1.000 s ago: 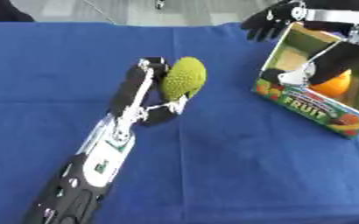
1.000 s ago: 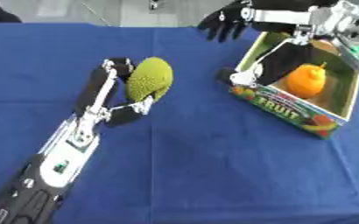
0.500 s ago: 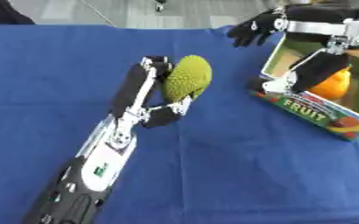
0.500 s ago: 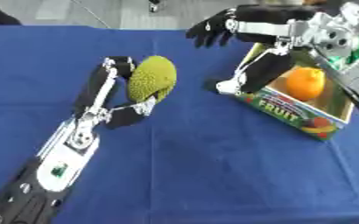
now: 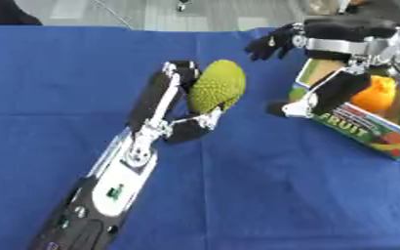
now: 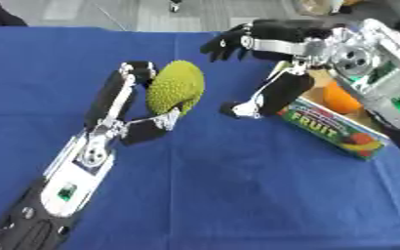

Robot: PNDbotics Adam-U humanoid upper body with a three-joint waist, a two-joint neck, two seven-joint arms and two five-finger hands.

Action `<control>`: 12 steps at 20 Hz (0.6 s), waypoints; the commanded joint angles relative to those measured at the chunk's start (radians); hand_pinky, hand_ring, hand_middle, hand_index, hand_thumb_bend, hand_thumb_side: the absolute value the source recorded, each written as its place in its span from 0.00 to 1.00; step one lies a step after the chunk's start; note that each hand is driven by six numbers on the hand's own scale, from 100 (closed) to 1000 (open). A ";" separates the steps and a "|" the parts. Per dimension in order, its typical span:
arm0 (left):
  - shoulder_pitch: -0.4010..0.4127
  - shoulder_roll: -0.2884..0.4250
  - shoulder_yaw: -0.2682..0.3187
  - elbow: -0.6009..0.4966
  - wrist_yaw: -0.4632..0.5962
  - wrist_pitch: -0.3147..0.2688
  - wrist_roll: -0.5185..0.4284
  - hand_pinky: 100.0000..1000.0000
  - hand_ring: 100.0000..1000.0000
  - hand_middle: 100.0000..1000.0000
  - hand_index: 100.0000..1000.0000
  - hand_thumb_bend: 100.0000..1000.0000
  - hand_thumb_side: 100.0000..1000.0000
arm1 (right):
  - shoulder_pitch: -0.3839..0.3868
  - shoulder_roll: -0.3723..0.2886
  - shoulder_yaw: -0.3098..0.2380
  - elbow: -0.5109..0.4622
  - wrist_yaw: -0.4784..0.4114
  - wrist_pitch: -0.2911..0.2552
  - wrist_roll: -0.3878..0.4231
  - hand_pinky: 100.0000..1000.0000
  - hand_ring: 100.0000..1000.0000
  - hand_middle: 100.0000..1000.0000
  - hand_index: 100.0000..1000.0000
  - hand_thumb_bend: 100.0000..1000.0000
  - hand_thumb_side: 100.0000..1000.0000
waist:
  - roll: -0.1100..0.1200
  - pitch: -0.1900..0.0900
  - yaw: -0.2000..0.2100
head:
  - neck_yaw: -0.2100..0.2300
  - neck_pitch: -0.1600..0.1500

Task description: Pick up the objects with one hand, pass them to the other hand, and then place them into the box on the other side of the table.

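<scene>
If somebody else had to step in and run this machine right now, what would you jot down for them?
Left robot hand: shut on the bumpy green fruit, held above the blue cloth.
Right robot hand: open, holding nothing, fingers spread toward the fruit, just left of the box.
Fruit box: on the right side of the table, with an orange fruit already inside.
Done: green fruit picked up; orange fruit in the box.
Left: pass the green fruit to the right robot hand, then place it in the fruit box.
</scene>
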State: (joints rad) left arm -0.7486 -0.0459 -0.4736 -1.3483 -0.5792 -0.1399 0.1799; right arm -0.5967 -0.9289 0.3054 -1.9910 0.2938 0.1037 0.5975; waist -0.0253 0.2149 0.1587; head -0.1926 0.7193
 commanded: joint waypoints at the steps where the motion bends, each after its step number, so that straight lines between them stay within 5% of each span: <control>1: -0.021 -0.015 -0.008 -0.026 0.015 0.000 -0.009 0.42 0.40 0.35 0.38 0.00 0.00 | -0.009 -0.014 -0.008 -0.009 0.010 -0.002 -0.025 0.78 0.84 0.81 0.95 0.30 0.26 | -0.009 0.000 0.001 | -0.003 -0.011; 12: -0.021 -0.023 -0.044 -0.039 0.036 -0.007 -0.041 0.42 0.41 0.35 0.38 0.00 0.00 | -0.003 -0.011 0.001 -0.009 0.014 -0.012 -0.072 0.81 0.87 0.81 0.94 0.29 0.24 | -0.007 0.011 0.012 | -0.007 -0.023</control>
State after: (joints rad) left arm -0.7490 -0.0600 -0.5151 -1.3587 -0.5497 -0.1449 0.1435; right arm -0.5890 -0.9250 0.3147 -1.9910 0.3034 0.0923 0.5275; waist -0.0253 0.2257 0.1712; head -0.1962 0.7095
